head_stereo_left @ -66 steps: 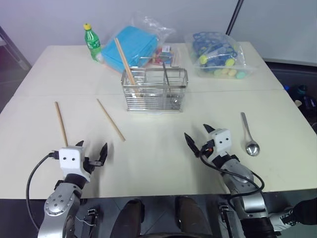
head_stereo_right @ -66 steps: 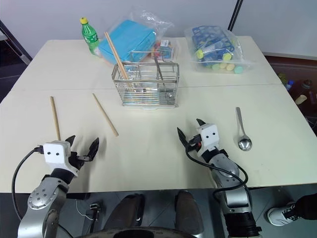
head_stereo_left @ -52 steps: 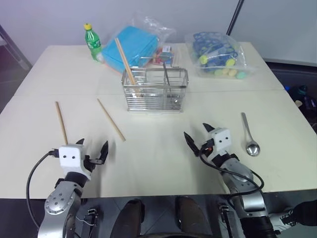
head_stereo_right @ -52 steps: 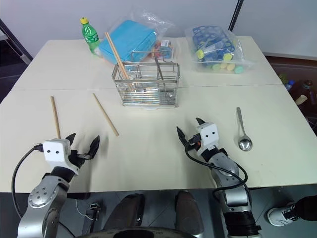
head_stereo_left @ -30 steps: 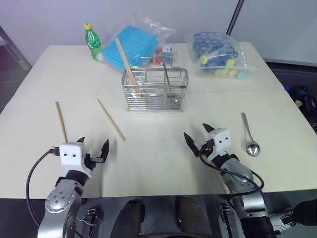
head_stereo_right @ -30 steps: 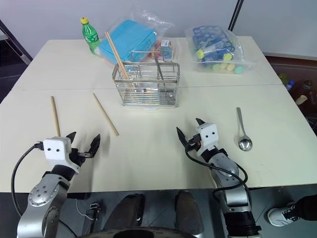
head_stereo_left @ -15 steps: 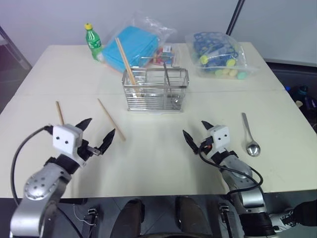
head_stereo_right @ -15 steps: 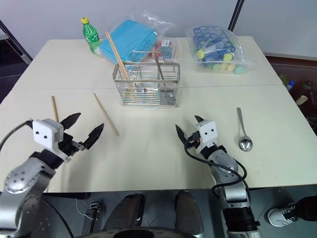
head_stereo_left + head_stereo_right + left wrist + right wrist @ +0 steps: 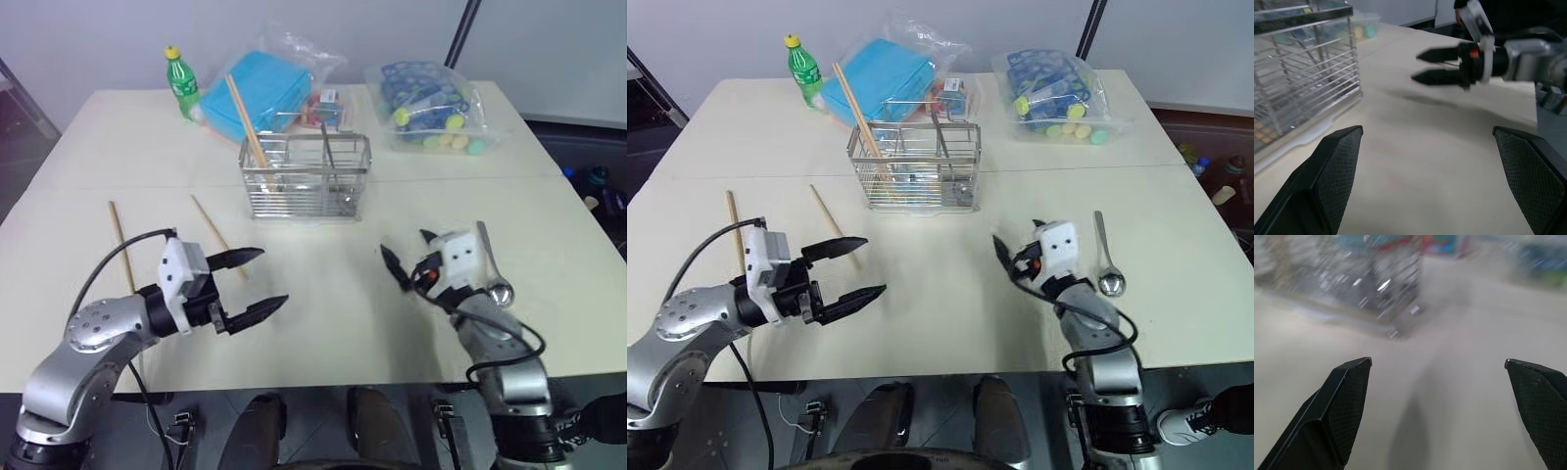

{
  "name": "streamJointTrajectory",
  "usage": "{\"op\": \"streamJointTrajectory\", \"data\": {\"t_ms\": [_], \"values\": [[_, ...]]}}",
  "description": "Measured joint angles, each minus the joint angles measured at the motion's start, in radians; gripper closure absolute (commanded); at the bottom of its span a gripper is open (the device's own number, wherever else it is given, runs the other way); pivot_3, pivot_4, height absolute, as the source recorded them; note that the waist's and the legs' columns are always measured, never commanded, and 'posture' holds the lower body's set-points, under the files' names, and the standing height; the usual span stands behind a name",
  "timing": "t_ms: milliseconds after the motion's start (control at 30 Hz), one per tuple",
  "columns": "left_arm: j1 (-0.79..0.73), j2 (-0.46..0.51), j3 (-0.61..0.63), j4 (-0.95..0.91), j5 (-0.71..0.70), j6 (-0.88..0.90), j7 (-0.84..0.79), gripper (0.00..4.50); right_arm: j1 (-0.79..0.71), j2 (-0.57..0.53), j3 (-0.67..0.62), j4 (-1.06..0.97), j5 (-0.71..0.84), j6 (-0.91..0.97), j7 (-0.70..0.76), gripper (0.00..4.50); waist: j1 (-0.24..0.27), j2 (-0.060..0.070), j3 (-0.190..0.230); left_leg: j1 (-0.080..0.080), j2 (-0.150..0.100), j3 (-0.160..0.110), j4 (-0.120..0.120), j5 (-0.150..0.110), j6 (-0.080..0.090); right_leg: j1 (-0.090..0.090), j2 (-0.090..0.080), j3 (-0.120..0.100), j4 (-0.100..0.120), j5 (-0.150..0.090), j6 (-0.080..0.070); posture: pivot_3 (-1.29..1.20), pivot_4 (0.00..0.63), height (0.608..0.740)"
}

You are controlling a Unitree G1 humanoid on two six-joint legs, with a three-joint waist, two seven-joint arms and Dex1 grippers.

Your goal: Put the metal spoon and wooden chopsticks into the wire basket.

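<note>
The wire basket [image 9: 306,176] stands at mid-table, with two wooden chopsticks [image 9: 247,122] leaning out of its left compartment. Two more chopsticks lie on the table to the left, one [image 9: 121,245] near the left edge and one [image 9: 209,227] closer to the basket. The metal spoon [image 9: 1104,257] lies to the right, just beyond my right gripper [image 9: 404,247], which hangs open and empty above the table. My left gripper [image 9: 272,277] is open and empty too, pointing rightward across the near table. The left wrist view shows the basket [image 9: 1303,73] and the right gripper [image 9: 1415,67].
At the back of the table are a green bottle [image 9: 181,83], a clear bag holding a blue box [image 9: 265,88] and a clear bag of coloured items [image 9: 431,103]. The table's near edge [image 9: 323,377] runs just below both grippers.
My left gripper has risen and swung round to point right, past the near chopstick's end. My right gripper has lifted and shifted right, closer to the spoon. Both have stayed open.
</note>
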Motion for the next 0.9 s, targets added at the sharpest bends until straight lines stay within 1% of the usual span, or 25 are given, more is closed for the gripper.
{"op": "streamJointTrajectory", "data": {"t_ms": [200, 333, 500, 633, 800, 900], "values": [[-0.034, -0.040, -0.048, 0.048, 0.021, -0.033, -0.020, 0.03, -0.054, -0.130, -0.128, -0.109, 0.084, 0.322, -0.023, 0.00, 0.004, 0.000, 0.000, -0.001, 0.000, 0.000, 0.000, 0.000, 0.001, 0.000, 0.000, 0.000, -0.001, 0.000, 0.000, 0.00, 0.150, 0.740], [-0.046, -0.053, -0.068, 0.058, 0.022, -0.037, -0.028, 0.03, -0.093, -0.230, -0.206, -0.113, 0.132, 0.507, -0.020, 0.00, 0.001, 0.001, 0.001, -0.001, 0.000, 0.000, 0.000, 0.000, 0.001, 0.000, 0.000, 0.000, -0.001, 0.000, 0.000, 0.00, 0.150, 0.740], [-0.079, -0.068, -0.070, 0.063, 0.018, -0.038, -0.043, 0.03, -0.149, -0.308, -0.292, -0.089, 0.175, 0.664, -0.009, 0.00, 0.003, 0.001, 0.001, -0.001, 0.000, 0.000, 0.000, -0.001, 0.002, 0.000, 0.000, 0.000, -0.001, 0.000, 0.000, 0.00, 0.150, 0.740], [-0.118, -0.080, -0.077, 0.084, 0.019, -0.041, -0.056, 0.03, -0.146, -0.342, -0.306, -0.042, 0.190, 0.716, 0.015, 0.00, 0.004, 0.001, 0.001, -0.001, 0.000, 0.001, 0.001, -0.001, 0.003, 0.000, 0.000, 0.000, -0.001, 0.000, 0.000, 0.00, 0.150, 0.740], [-0.176, -0.113, -0.103, 0.126, 0.027, -0.067, -0.062, 0.03, -0.139, -0.357, -0.309, 0.041, 0.190, 0.708, 0.049, 0.00, 0.002, 0.001, 0.001, -0.001, 0.000, 0.001, 0.001, -0.001, 0.003, 0.000, 0.000, 0.000, -0.001, 0.000, 0.001, 0.00, 0.150, 0.740], [-0.200, -0.122, -0.107, 0.161, 0.045, -0.093, -0.070, 0.03, -0.138, -0.388, -0.298, 0.102, 0.189, 0.706, 0.081, 0.00, 0.001, 0.001, 0.001, -0.001, 0.000, 0.001, 0.001, -0.001, 0.003, 0.000, 0.000, 0.000, -0.001, 0.000, 0.001, 0.00, 0.150, 0.740]]}}
